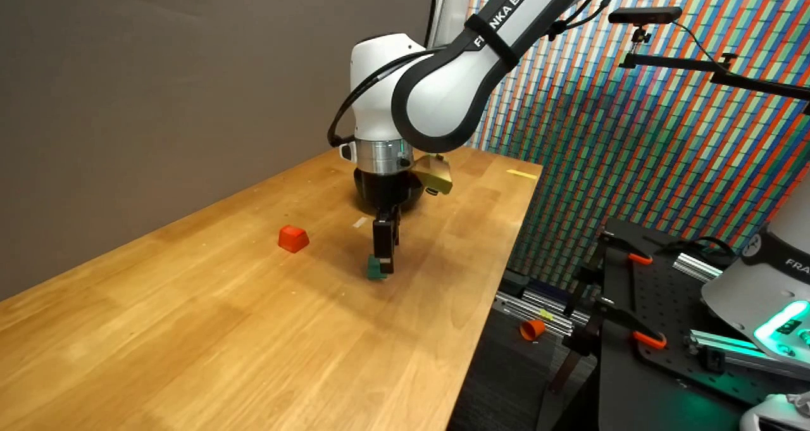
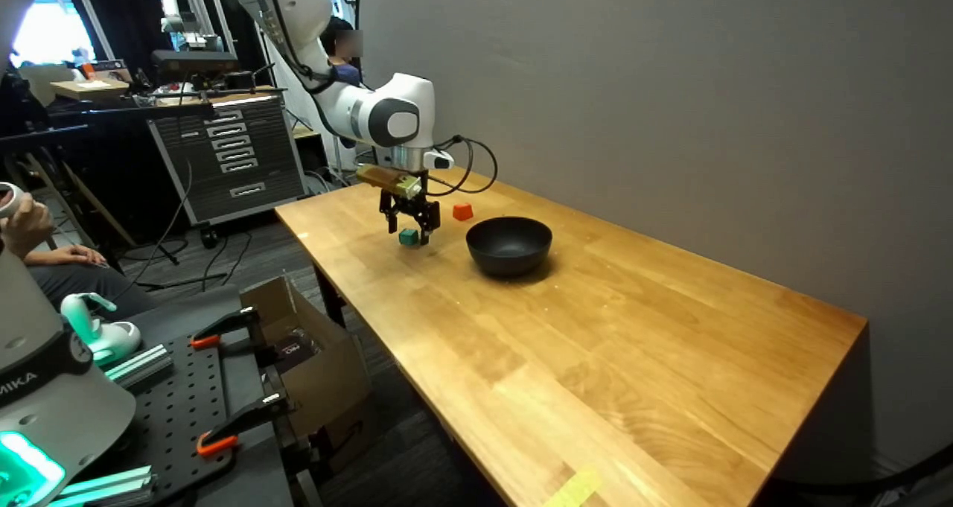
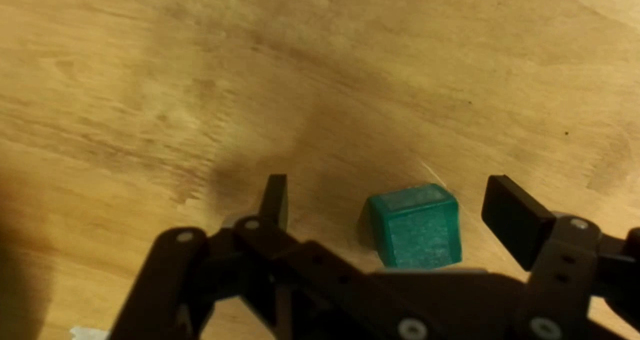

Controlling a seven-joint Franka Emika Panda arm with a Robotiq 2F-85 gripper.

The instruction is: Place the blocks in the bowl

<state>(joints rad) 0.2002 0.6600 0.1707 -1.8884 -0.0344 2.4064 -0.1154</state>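
The green block (image 1: 374, 269) stands on the wooden table in both exterior views (image 2: 408, 237). In the wrist view it (image 3: 420, 230) sits between the fingers, nearer the right one, with gaps on both sides. My gripper (image 3: 387, 190) is open, pointing down with its fingertips low around the block; it also shows in both exterior views (image 1: 385, 266) (image 2: 409, 233). The red block (image 1: 293, 238) lies apart on the table towards the wall, also seen in an exterior view (image 2: 462, 211). The black bowl (image 2: 508, 260) stands near both blocks, empty as far as I see; the gripper partly hides it (image 1: 414, 195) in an exterior view.
The wooden table (image 2: 595, 365) runs along a grey wall (image 2: 655, 120). Its open long edge faces the robot's base stand (image 1: 671, 380). Yellow tape (image 1: 522, 174) marks the table near one end. A cardboard box (image 2: 320, 388) stands on the floor below the edge.
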